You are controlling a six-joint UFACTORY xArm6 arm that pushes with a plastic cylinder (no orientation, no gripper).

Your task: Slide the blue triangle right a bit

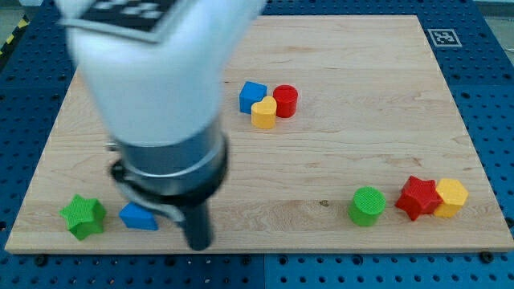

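My tip [197,245] sits low on the desk [337,152], just to the view's right of the blue triangle [137,217], which lies near the bottom-left beside the green star [83,216]. That's the wrong side for a rightward push; the tip likely must get round to the triangle's left. No hand: bare rod only.

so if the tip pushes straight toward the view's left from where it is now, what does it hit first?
Most likely the blue triangle, just left of my tip, with the green star beyond. The tip sits slightly nearer the view's bottom, so it may only clip the triangle's lower edge; depth is unclear.
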